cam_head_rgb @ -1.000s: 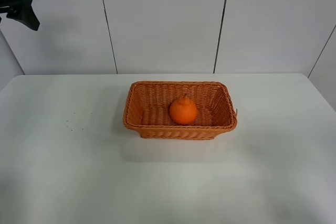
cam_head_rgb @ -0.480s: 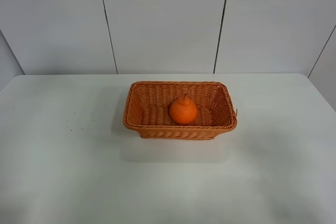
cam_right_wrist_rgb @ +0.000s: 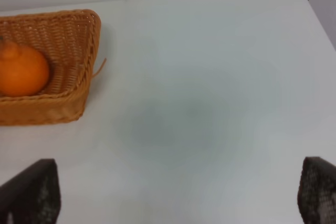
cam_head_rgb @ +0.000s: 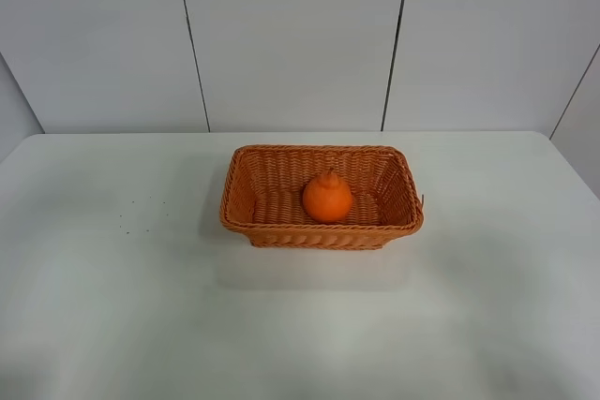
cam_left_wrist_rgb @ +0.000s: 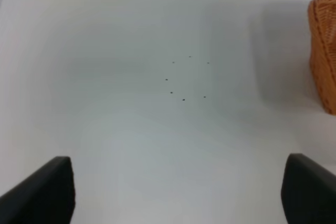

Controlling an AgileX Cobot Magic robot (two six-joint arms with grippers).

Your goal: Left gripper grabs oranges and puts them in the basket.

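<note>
Here the left gripper (cam_left_wrist_rgb: 178,195) has its jaws wide apart, holding nothing, above the white tabletop (cam_left_wrist_rgb: 157,129). The right gripper (cam_right_wrist_rgb: 178,195) has its jaws wide apart too. The orange (cam_head_rgb: 327,198) sits inside the basket (cam_head_rgb: 239,194), near the middle.
</note>
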